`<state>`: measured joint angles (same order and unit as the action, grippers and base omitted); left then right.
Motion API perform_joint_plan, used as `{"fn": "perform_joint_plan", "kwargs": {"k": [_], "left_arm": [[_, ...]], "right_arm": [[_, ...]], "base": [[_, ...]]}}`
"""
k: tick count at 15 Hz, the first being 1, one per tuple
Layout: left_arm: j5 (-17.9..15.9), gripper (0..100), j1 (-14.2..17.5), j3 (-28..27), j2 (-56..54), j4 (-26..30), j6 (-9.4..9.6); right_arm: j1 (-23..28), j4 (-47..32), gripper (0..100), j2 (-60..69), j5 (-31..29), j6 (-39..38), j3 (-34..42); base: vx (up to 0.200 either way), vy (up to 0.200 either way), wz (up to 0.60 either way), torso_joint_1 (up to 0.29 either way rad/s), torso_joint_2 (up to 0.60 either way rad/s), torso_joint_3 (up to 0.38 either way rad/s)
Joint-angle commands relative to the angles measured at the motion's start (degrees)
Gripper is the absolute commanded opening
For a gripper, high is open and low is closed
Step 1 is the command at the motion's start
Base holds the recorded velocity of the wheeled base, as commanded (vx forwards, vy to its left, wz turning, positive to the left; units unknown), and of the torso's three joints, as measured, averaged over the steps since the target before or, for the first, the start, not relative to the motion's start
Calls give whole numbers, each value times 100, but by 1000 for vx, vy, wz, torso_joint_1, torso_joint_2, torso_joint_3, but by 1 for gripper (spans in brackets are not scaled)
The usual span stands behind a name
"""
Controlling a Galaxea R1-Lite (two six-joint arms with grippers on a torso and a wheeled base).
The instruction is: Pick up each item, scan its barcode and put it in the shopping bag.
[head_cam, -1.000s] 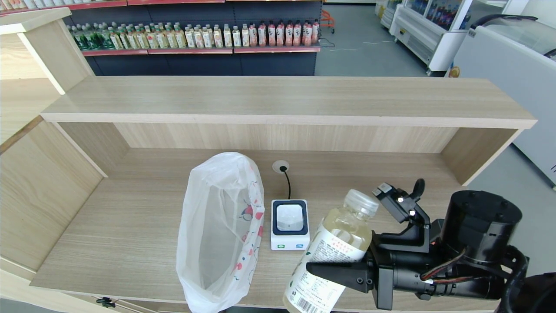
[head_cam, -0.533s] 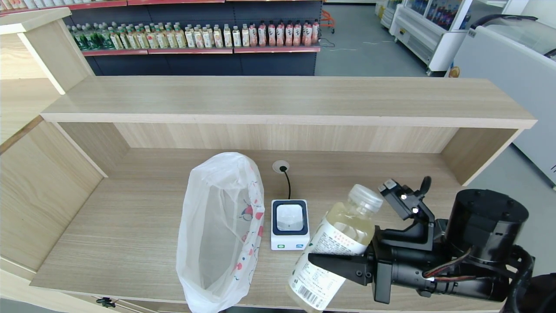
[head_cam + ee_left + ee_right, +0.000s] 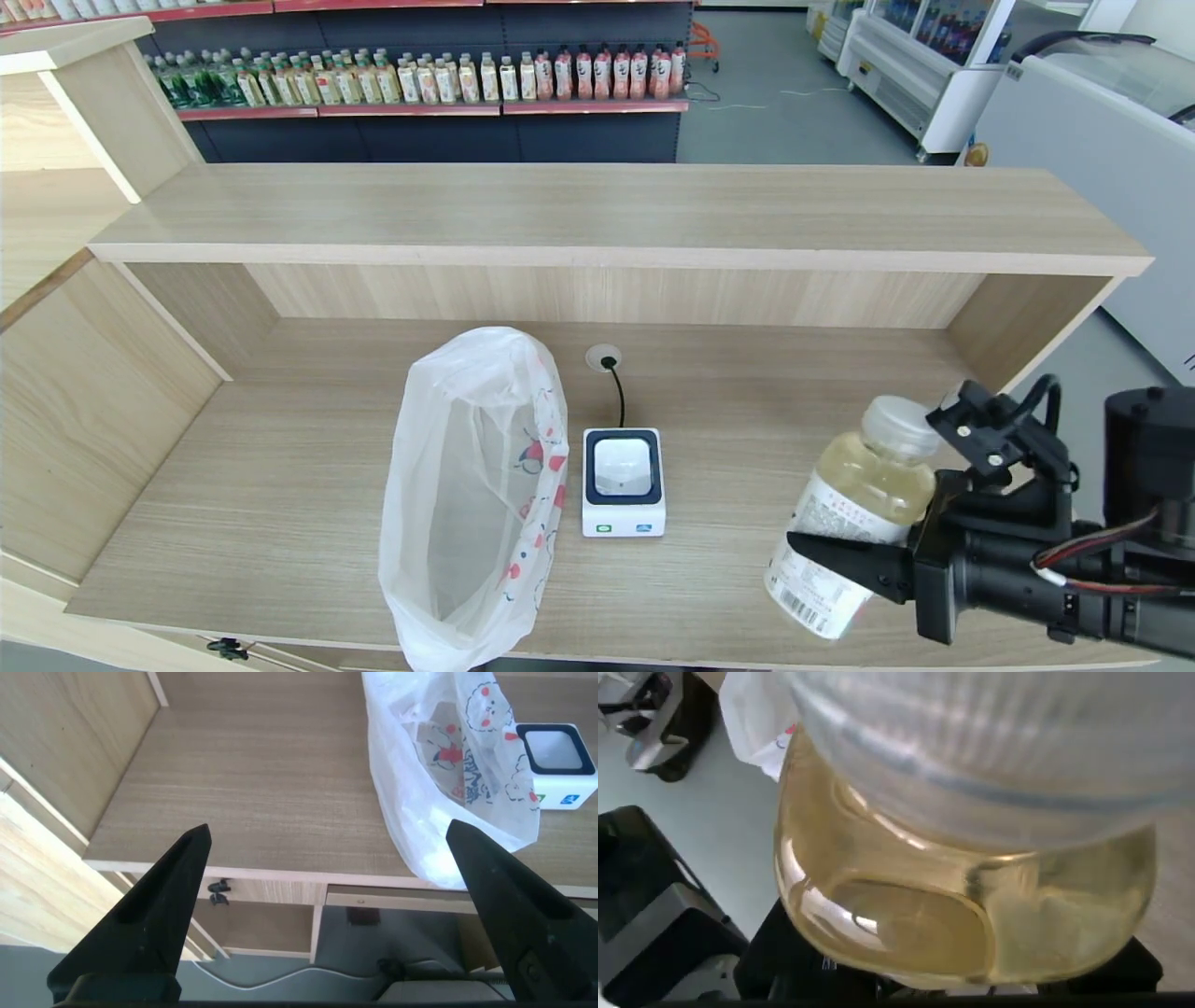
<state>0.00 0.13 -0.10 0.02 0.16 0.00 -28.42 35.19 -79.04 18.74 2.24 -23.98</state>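
- The right arm's jaws are clamped across the middle of a drink bottle (image 3: 854, 523), held clear above the table (image 3: 280, 485) at about 4 o'clock from the scanner (image 3: 624, 481) and well apart from it.
- The bottle is tilted, cap toward 1 o'clock and base toward 7 o'clock. The mid-body grip leaves the barcode (image 3: 801, 607) near the base uncovered, probably so it can be read.
- The barcode faces up and away from the scanner's window, so the scan looks not yet done. The bottle would likely have to travel toward 10 o'clock and turn its label down.
- The shopping bag (image 3: 476, 495) lies just beside the scanner at its 9 o'clock, mouth open toward the robot, apparently ready for a drop right after scanning.
- The left arm's jaws stand wide apart and hold nothing, near the table's front edge by the bag.
- Count: one bottle in hand, one scanner with one cable (image 3: 618, 392), one bag, nothing seen inside it.
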Motion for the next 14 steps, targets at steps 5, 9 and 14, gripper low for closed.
{"fn": "perform_joint_plan", "kwargs": {"k": [5, 9, 14], "left_arm": [[0, 100, -5, 1, -2, 2, 0], [0, 100, 4, 1, -2, 2, 0], [0, 100, 4, 1, -2, 2, 0]], "right_arm": [[2191, -30, 0, 223, 60, 4803, -125], [2288, 5, 0, 47, 16, 6367, -221], [2288, 400, 0, 161, 7, 6666, -204]], "base": [[0, 0, 0, 0, 0, 0], [0, 0, 0, 0, 0, 0], [0, 0, 0, 0, 0, 0]]}}
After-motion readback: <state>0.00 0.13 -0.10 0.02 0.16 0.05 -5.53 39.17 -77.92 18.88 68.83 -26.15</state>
